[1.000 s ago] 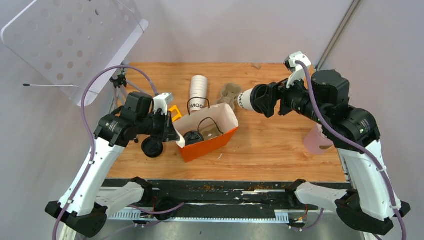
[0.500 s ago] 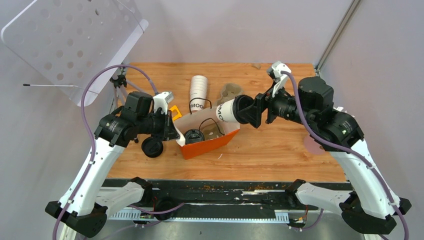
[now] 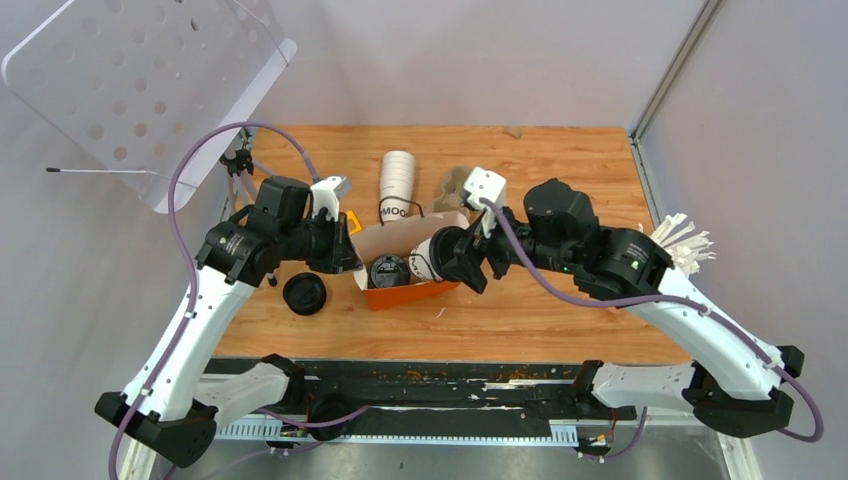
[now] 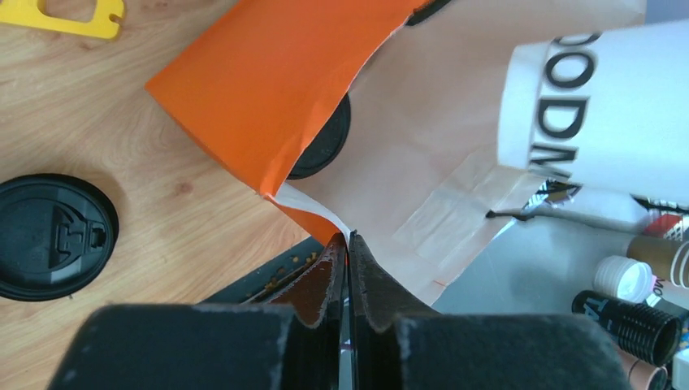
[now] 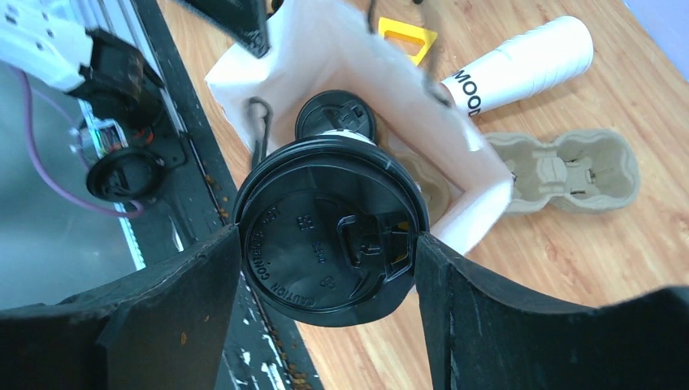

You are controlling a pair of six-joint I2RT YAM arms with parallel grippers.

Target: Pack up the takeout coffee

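Observation:
The takeout coffee (image 3: 428,258) is a white cup with dark lettering and a black lid (image 5: 329,236). My right gripper (image 3: 465,262) is shut on it at the lid end, one finger on each side. The cup lies tilted, base first, in the mouth of the orange paper bag (image 3: 410,295); its side shows in the left wrist view as the cup (image 4: 601,106). My left gripper (image 4: 349,240) is shut on the bag's left top edge and holds it up. Another lidded cup (image 3: 385,272) stands inside the bag.
A loose black lid (image 3: 304,295) lies on the wooden table left of the bag. Behind the bag lie a stack of lidless white cups (image 3: 397,180), a cardboard cup carrier (image 3: 458,185) and a yellow tag (image 3: 350,222). White sticks (image 3: 680,240) stand at the right edge.
My right arm has swung left and down, carrying the cup from above the table's back right into the bag's mouth. The left gripper has kept its hold on the bag's edge.

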